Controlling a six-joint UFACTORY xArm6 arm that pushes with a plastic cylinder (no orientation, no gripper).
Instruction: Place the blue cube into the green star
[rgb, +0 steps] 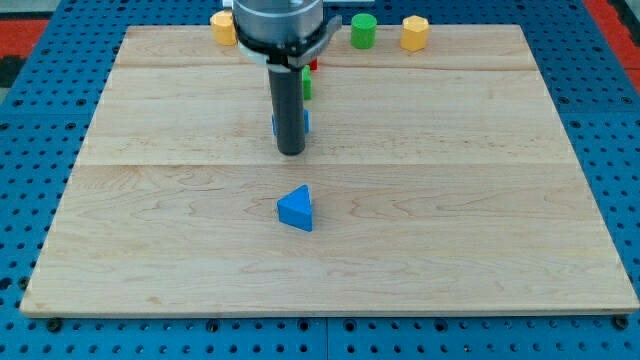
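My tip (290, 153) rests on the wooden board a little above its middle. The blue cube (306, 122) sits right behind the rod, and only thin blue slivers show on either side of it. The green star (307, 86) lies just above the cube, toward the view's top, and is mostly hidden by the rod. I cannot tell whether the cube and the star touch. A blue triangular block (296, 208) lies below my tip, apart from it.
Along the board's top edge (470, 30) stand a green cylinder (363, 30), a yellow block (415, 33) to its right and a yellow-orange block (222, 27) at the left. A small red block (313, 64) peeks out beside the arm.
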